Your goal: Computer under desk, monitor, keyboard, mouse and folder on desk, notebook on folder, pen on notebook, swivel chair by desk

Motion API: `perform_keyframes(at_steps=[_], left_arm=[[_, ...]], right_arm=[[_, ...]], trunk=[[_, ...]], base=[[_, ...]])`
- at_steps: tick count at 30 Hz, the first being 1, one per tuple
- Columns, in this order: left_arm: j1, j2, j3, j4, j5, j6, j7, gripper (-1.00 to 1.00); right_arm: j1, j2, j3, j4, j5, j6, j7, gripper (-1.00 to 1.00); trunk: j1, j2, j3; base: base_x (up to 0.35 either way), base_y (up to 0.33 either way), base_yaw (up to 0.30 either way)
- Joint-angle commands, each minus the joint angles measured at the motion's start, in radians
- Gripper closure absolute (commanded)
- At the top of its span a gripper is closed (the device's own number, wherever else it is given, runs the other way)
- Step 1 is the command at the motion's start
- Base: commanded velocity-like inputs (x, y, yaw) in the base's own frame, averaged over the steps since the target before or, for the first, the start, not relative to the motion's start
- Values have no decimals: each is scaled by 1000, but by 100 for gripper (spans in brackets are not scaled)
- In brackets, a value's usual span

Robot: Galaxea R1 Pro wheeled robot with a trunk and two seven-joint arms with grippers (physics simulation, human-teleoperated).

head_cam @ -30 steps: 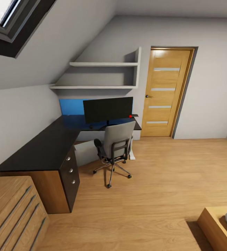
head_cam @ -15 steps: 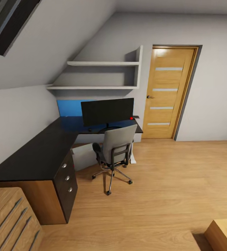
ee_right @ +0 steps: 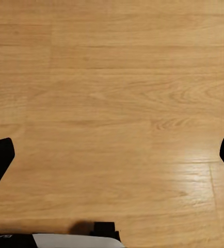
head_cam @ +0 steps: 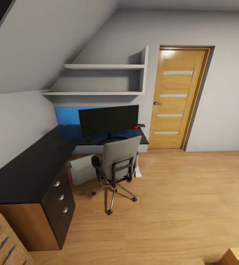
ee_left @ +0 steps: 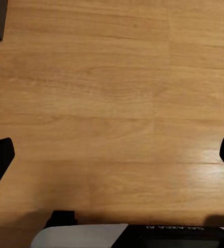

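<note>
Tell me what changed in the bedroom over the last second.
Only the camera moved: the view advanced toward the desk, so the skylight and dresser slid mostly out of frame. The swivel chair, monitor and door stayed put. Nothing was grasped or released.

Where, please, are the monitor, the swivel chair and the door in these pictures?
monitor (head_cam: 108,120), head view, middle of its dark screen.
swivel chair (head_cam: 120,157), head view, grey backrest.
door (head_cam: 176,97), head view, wooden panel.
</note>
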Motion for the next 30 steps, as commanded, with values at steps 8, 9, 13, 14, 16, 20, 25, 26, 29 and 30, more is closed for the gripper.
perform_keyframes(at_steps=[8,9,13,14,16,20,25,26,29,30], left_arm=[[-1,-1,-2,0,7,-3,1,-100],[-1,0,-1,0,7,-4,1,-100],[-1,-2,-3,-1,7,-12,-2,-100],[-1,-1,-3,-1,7,-12,-2,-100],[-1,0,-3,-1,7,-12,-2,-100],[-1,0,-3,0,9,-5,1,-100],[-1,2,-3,7,11,86,-5,-100],[-1,2,-3,6,11,137,-7,-100],[-1,2,-3,5,12,176,-8,-100],[-1,3,-3,3,12,189,-8,-100]], right_arm=[[-1,0,0,1,0,-3,0,-100],[-1,0,0,1,0,-3,0,-100],[-1,0,0,1,0,-3,0,-100],[-1,0,0,1,0,-3,0,-100],[-1,0,0,1,0,-3,0,-100],[-1,0,0,1,0,-3,0,-100],[-1,0,0,1,0,-3,0,-100],[-1,0,0,1,0,-3,0,-100],[-1,0,0,1,0,-3,0,-100],[-1,0,0,1,0,-3,0,-100]], trunk=[[-30,56,24],[-30,56,24],[-30,56,24],[-34,63,27],[-42,77,33],[-57,105,46],[-76,140,62],[-80,147,65],[-92,168,74],[-96,175,77]], base=[[151,-310,0],[70,-272,0],[-36,-56,0],[-8,-12,0],[-5,-7,0],[-1,-1,0],[0,0,0],[0,0,0],[0,0,0],[0,0,0]])
